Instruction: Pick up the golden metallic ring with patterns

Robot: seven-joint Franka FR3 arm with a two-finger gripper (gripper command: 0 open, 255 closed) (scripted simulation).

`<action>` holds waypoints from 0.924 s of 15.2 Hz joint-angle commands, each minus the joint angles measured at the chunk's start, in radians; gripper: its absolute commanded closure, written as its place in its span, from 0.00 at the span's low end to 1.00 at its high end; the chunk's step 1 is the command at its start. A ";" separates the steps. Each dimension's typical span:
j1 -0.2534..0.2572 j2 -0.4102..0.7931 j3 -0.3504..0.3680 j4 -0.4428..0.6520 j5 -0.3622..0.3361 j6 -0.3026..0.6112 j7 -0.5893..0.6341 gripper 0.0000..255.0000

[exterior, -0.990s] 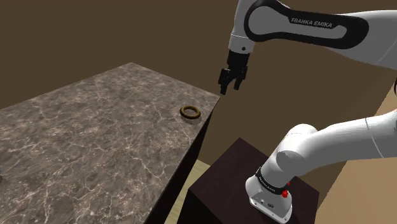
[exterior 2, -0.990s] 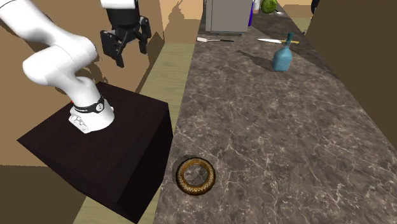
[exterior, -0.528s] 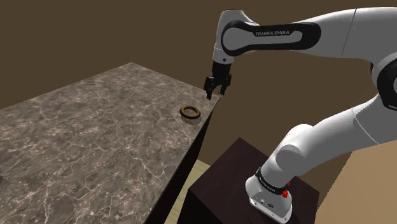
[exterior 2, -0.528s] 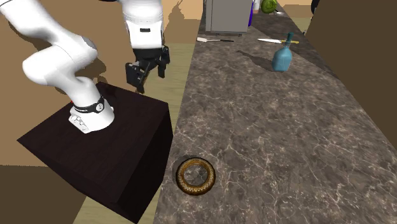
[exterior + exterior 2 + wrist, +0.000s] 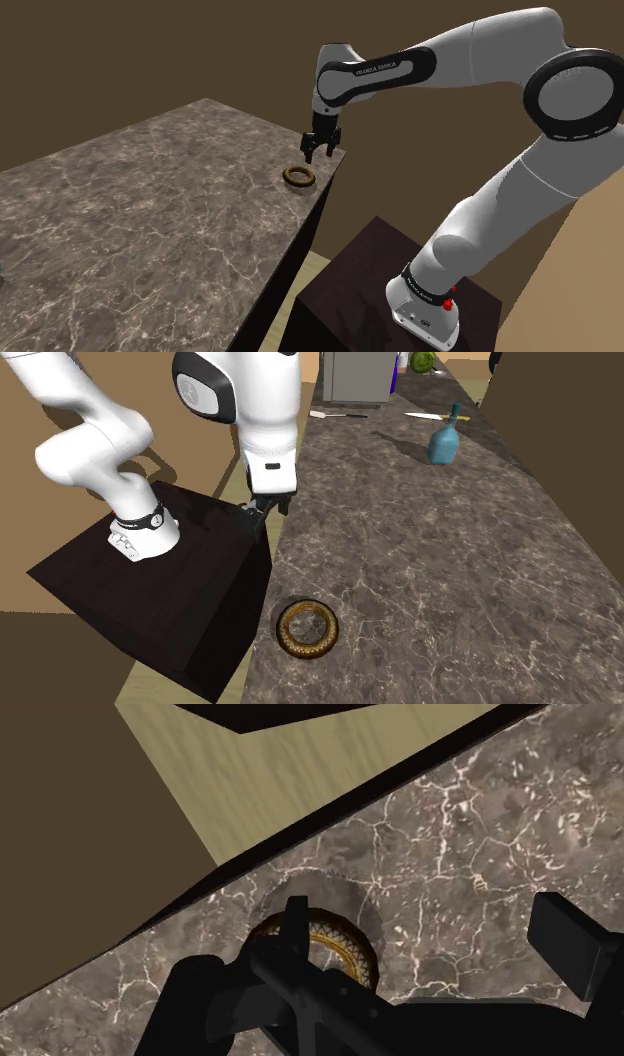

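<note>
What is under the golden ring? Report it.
The ring lies flat on the dark veined stone counter, near its edge. Counter shows through its hole; the surface directly beneath the band is covered.

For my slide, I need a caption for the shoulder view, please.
White arm with open fingers poised over a golden ring at the counter edge.

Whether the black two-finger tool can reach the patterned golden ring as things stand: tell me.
Likely yes: the open black tool hangs above the patterned golden ring on the brown marbled countertop, nothing between.
</note>
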 commanded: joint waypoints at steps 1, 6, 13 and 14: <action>-0.003 0.085 -0.002 0.042 -0.001 0.043 0.002 0.00; -0.010 0.274 -0.009 0.147 -0.004 0.123 0.001 0.00; -0.020 0.545 -0.019 0.348 -0.002 0.186 -0.001 0.00; -0.022 0.584 -0.020 0.383 -0.002 0.190 -0.002 0.00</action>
